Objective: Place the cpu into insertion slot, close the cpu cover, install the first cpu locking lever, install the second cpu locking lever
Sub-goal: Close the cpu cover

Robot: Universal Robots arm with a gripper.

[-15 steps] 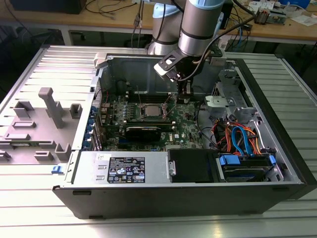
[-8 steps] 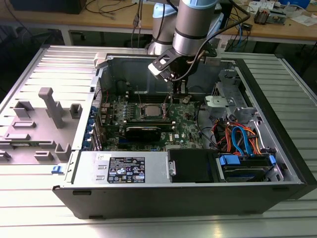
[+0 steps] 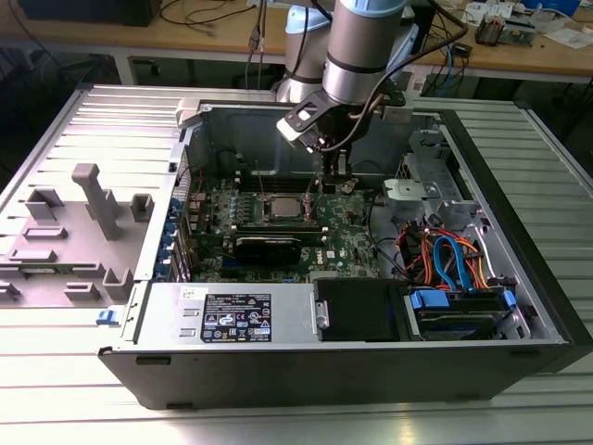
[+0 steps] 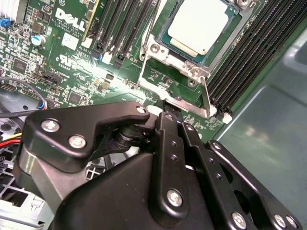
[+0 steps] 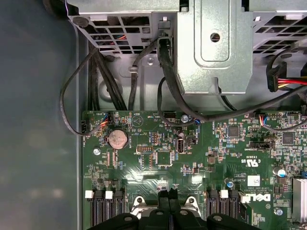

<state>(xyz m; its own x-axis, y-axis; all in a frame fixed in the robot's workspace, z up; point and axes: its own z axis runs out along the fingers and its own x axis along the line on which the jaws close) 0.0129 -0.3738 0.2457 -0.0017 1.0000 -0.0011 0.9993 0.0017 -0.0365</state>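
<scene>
Second wrist view puts your claw (image 4: pixel 173 115) clenched on nothing, its tips low over the board and just short of the insertion slot (image 4: pixel 154 48). The cpu (image 4: pixel 201 24) lies seated there, with the cpu cover (image 4: pixel 176 60) framing it. Pressed together like this, the fingers likely serve as one narrow pusher for the silver lever (image 4: pixel 206 96) just beside them.

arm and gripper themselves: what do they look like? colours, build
The arm is a silver-grey cylindrical tube with a light-blue joint cap above it. The gripper is matte black: flat linkage bars for fingers, rounded housings behind them, and silver screw heads dotted along the bars.
</scene>
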